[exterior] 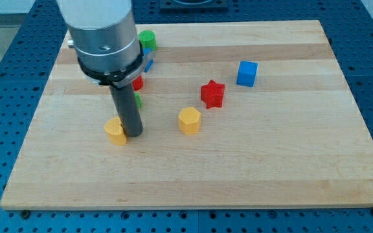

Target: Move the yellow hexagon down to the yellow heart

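The yellow hexagon sits near the middle of the wooden board. The yellow heart lies to its left, at about the same height in the view. My tip stands right beside the heart, touching or nearly touching its right side, well left of the hexagon. The rod and arm body hide part of the blocks behind them.
A red star lies up and right of the hexagon. A blue cube is further right. Behind the arm, partly hidden: a green block, a blue block, a red block, another green block.
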{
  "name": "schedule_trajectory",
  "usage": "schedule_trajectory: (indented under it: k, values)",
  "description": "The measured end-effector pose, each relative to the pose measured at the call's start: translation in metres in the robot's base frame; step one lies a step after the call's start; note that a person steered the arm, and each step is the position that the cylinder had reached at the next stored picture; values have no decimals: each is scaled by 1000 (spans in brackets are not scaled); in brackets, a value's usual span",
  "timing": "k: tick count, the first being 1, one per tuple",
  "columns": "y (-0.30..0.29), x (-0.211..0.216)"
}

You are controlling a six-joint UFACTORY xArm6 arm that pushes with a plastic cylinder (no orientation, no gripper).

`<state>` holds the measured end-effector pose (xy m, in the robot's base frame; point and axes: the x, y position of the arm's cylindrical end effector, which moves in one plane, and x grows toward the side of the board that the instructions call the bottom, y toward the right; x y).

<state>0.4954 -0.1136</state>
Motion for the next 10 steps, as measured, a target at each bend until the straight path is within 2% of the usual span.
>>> schedule_trajectory:
  k: [1, 2, 3, 5, 6, 7, 8, 9, 10]
  values:
    - [7, -6]
    - [28, -47]
    - [88, -42]
    - [132, 17]
    - [138, 26]
    - [186, 25]
    - [195, 57]
    - [175, 80]
    - [112, 83]
